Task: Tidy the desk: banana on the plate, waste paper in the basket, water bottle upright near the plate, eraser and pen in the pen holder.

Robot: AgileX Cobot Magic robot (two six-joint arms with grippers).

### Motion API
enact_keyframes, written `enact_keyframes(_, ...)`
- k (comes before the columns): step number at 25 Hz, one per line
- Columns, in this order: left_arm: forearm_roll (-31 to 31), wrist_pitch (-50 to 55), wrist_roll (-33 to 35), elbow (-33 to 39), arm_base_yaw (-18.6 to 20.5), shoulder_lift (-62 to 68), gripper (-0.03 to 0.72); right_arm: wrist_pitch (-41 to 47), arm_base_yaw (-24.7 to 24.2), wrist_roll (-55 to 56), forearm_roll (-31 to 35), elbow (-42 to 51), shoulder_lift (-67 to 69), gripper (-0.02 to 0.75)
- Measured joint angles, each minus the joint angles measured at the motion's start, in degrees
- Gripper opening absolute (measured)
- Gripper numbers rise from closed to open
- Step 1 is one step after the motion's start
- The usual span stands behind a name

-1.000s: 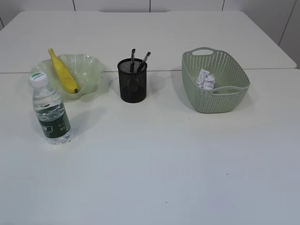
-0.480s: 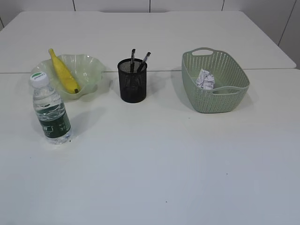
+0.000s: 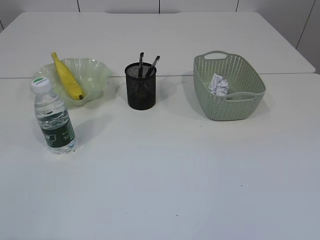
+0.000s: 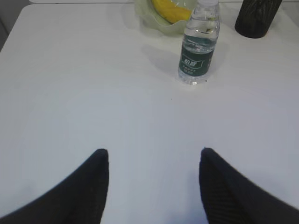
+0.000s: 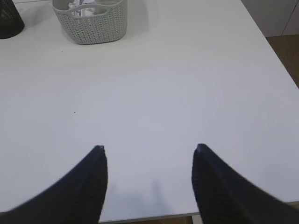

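The banana (image 3: 67,77) lies in the pale-green ruffled plate (image 3: 98,68) at the back left of the desk (image 3: 165,170). In front of the plate the water bottle (image 3: 54,118) stands upright. Two pens (image 3: 151,65) stick out of the black mesh pen holder (image 3: 140,87). A crumpled waste paper (image 3: 218,84) sits inside the basket (image 3: 235,107). The eraser is hidden. My left gripper (image 4: 154,151) hangs open over bare desk, well short of the water bottle (image 4: 198,46). Near the desk's front edge my right gripper (image 5: 148,148) is open and empty, far from the basket (image 5: 91,23).
Neither arm shows in the exterior view. The desk's front edge and right edge appear in the right wrist view, with floor beyond. A seam runs across the desk behind the plate and basket.
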Motion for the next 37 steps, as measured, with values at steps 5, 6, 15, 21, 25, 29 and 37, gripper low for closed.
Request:
enact_keyframes(5, 0.0, 0.0, 0.0, 0.0, 0.1, 0.0, 0.421, 0.0, 0.0, 0.0, 0.0, 0.0, 0.0, 0.428)
enact_keyframes(6, 0.0, 0.0, 0.0, 0.0, 0.1, 0.0, 0.417, 0.0, 0.0, 0.0, 0.0, 0.0, 0.0, 0.428)
enact_keyframes(15, 0.0, 0.0, 0.1, 0.0, 0.2, 0.0, 0.386, -0.1, 0.0, -4.6, 2.4, 0.0, 0.0, 0.428)
enact_keyframes(21, 0.0, 0.0, 0.2, 0.0, 0.2, 0.0, 0.38, -0.2, 0.0, -7.8, 4.6, 0.0, 0.0, 0.428)
enact_keyframes(25, 0.0, 0.0, 0.3, 0.0, 0.2, 0.0, 0.38, -0.3, 0.0, -7.9, 4.6, 0.3, 0.0, 0.428)
enact_keyframes(29, 0.0, 0.0, 0.3, 0.0, 0.2, 0.0, 0.372, -0.3, 0.0, -8.1, 4.6, 0.3, 0.0, 0.428)
enact_keyframes(37, 0.0, 0.0, 0.5, 0.0, 0.2, 0.0, 0.37, -0.3, 0.0, -8.1, 4.6, 0.3, 0.0, 0.428)
